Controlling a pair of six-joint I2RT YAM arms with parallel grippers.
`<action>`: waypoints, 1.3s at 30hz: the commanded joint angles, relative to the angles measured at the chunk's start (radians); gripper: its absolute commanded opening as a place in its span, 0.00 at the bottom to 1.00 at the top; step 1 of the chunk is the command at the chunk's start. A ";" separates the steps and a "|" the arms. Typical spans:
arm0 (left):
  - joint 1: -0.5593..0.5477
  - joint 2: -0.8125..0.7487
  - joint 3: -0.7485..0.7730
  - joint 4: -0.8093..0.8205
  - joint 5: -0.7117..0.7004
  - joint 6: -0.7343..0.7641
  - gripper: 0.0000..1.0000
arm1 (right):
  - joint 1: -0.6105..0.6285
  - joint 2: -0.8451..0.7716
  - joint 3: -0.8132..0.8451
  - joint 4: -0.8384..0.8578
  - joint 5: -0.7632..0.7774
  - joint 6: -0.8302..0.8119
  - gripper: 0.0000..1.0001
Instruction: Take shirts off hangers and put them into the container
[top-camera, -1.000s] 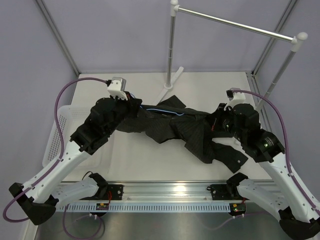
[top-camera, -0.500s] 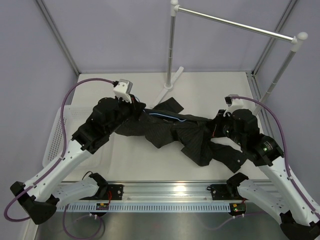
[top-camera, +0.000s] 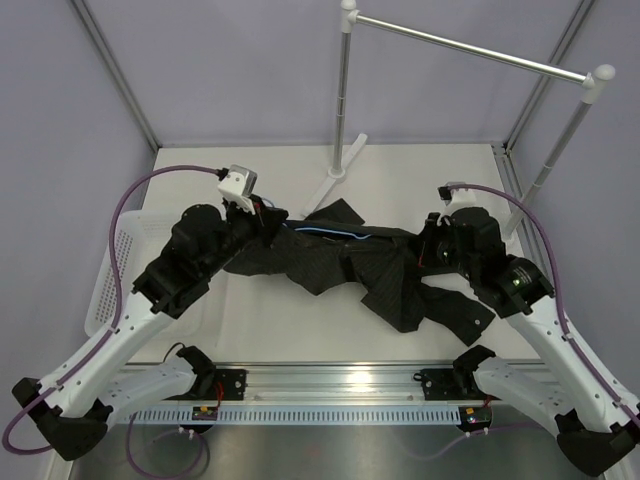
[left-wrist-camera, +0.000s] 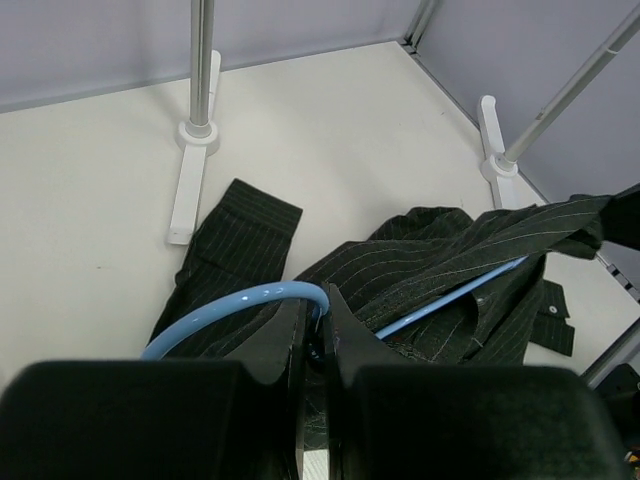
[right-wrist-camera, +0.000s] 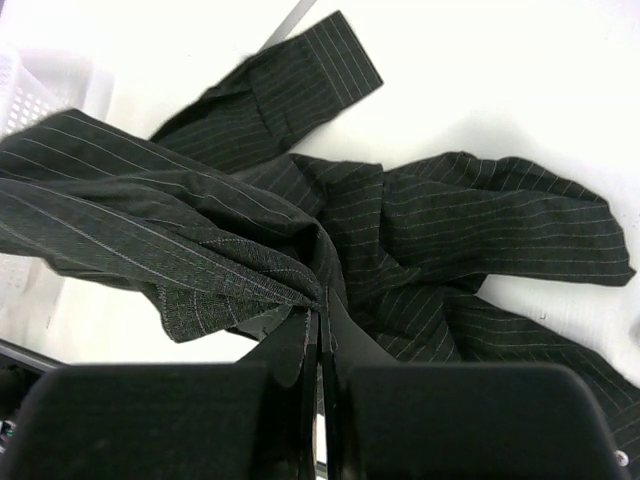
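Nearest the arm bases, the loose tail of the shirt (top-camera: 425, 305) is lying crumpled on the bench (top-camera: 300, 335), a touch flatter than a second ago. Just beyond it, the right pincer (right-wrist-camera: 320, 312) is staying clamped shut on a bunched fold of the pinstriped cloth, and over the last second it has been edging inward and then back. This is dragging the fabric along rather than lifting it.

Across from it, the left pincer (left-wrist-camera: 322, 300) is keeping its jaws closed on the curved end of the light-blue hanger (left-wrist-camera: 235, 305). It has barely been shifting, so it is acting as the anchor. Between the two pincers, about as much of the hanger's straight wire is now showing along the top of the cloth as before. I take this to mean the shirt is still on the hanger, and part of the wire is still buried in the folds, so the two are not yet apart.

Farther back, a sleeve cuff (top-camera: 337, 212) is now flopping out toward the foot of the rail (top-camera: 470, 45).

The container (top-camera: 100, 290) is sitting at the left edge, partly hidden under the left arm, and no cloth seems to be reaching it. The freeing step is still under way, while the drop-off is still waiting.
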 joint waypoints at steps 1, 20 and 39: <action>0.016 -0.052 0.019 0.087 0.004 0.052 0.00 | -0.015 0.014 -0.050 -0.004 0.041 -0.024 0.00; 0.016 -0.034 -0.026 0.134 0.246 0.081 0.00 | -0.015 0.040 0.015 -0.003 -0.061 -0.095 0.06; 0.018 -0.092 -0.040 0.398 0.196 -0.031 0.00 | -0.015 0.046 -0.192 0.157 -0.238 0.008 0.06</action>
